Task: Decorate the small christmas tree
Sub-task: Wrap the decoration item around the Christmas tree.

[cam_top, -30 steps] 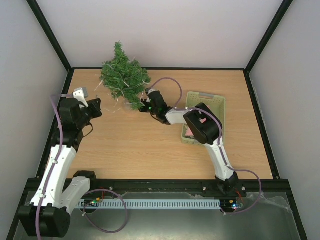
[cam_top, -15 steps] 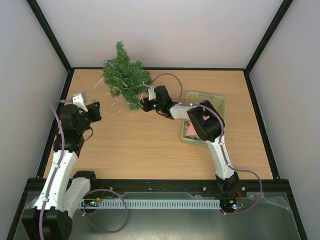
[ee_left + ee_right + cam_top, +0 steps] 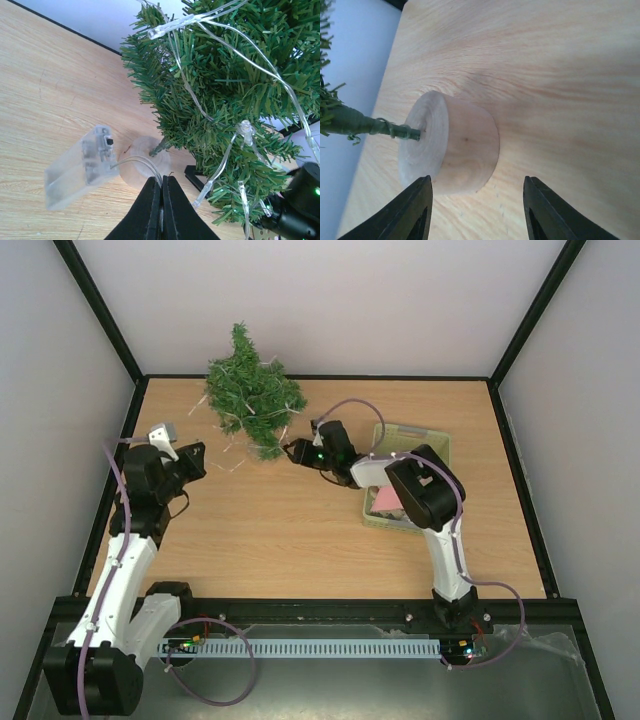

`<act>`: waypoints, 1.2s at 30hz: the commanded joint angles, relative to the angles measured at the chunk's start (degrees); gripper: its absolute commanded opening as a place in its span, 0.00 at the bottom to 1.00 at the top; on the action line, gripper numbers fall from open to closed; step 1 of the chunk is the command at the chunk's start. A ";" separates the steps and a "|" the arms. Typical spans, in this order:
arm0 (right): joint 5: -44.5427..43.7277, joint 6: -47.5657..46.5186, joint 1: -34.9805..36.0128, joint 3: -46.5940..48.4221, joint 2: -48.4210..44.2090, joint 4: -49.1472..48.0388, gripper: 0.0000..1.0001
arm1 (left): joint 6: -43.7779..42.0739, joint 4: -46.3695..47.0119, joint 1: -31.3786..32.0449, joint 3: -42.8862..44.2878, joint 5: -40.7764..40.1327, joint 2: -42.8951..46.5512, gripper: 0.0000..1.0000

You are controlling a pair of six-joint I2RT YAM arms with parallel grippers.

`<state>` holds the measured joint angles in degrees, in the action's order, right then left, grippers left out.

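Wooden desk (image 3: 300, 540) fills the overhead view, with the small christmas tree (image 3: 250, 400) on its back-left part, the tip crossing the rear wall. My left end effector (image 3: 198, 453) sits left of the tree. My right end effector (image 3: 293, 451) is just beside the lowest branches. A pale green basket (image 3: 410, 430) lies to the right, partly under my right arm. Only this view shows the basket and both arms together.

From my left wrist I can see what is too small from overhead. My left end effector is clenched on the thin wire of a light string (image 3: 165, 31), which runs to a clear battery box (image 3: 80, 167) lying on the desk. The string's clear bulbs drape over bushy dark green needles. The thin trunk goes into a round wooden base (image 3: 147, 157).

From my right wrist only that base and a bit of trunk, wound with wire, appear. My right end effector is released, its black fingers (image 3: 415, 210) spread wide. The base lies just ahead of the gap and touches neither finger.
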<state>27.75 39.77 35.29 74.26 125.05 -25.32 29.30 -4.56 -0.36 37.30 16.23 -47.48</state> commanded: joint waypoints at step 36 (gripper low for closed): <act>-19.16 21.26 4.50 -4.09 3.29 -10.68 0.22 | 1.52 1.48 -0.54 0.73 2.19 2.75 0.02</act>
<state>6.74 70.11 43.59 71.72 128.99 -39.40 30.98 -4.38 -0.67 36.80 15.49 -45.80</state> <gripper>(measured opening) 0.230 0.028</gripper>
